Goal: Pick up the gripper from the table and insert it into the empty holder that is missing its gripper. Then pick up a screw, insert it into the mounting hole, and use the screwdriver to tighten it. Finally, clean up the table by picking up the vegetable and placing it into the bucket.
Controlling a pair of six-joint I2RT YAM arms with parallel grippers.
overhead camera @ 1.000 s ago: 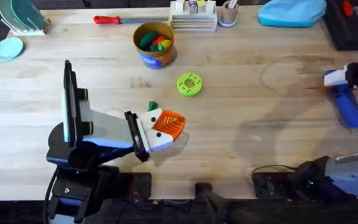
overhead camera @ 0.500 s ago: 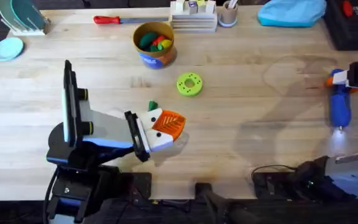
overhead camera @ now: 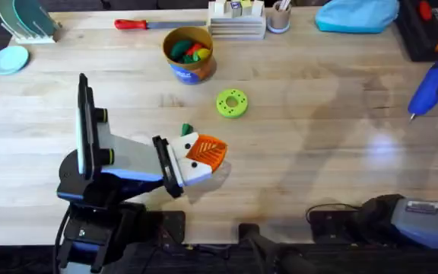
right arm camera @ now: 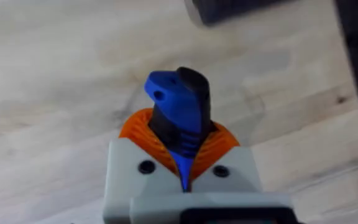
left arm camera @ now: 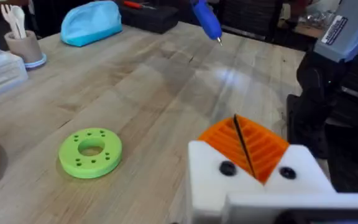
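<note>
1. Overhead: my left gripper [overhead camera: 206,154] rests low near the worktop's front edge, left of the middle, its orange fingers pressed together with nothing between them. The vegetable [overhead camera: 186,130] peeks out just behind it, touching or nearly so, I can't tell which. The lime disc [overhead camera: 232,103] lies further back, apart from both. The bucket [overhead camera: 189,53] stands near the back edge, toy food inside, with a red-handled screwdriver [overhead camera: 140,24] lying behind it. The screwdriver [overhead camera: 433,82] hangs tilted at the worktop's right edge, tip pointing down and to the left, off the surface
2. Left wrist: left fingers [left arm camera: 248,145] closed flat against each other, white blocks below them. The disc [left arm camera: 91,152] lies on the wood close by. The blue screwdriver [left arm camera: 206,18] is in the air well beyond, over the far side, metal tip down
3. Right wrist: my right gripper [right arm camera: 182,151] is clamped on the blue screwdriver's body [right arm camera: 178,109], orange pads either side, bare wood underneath
</note>
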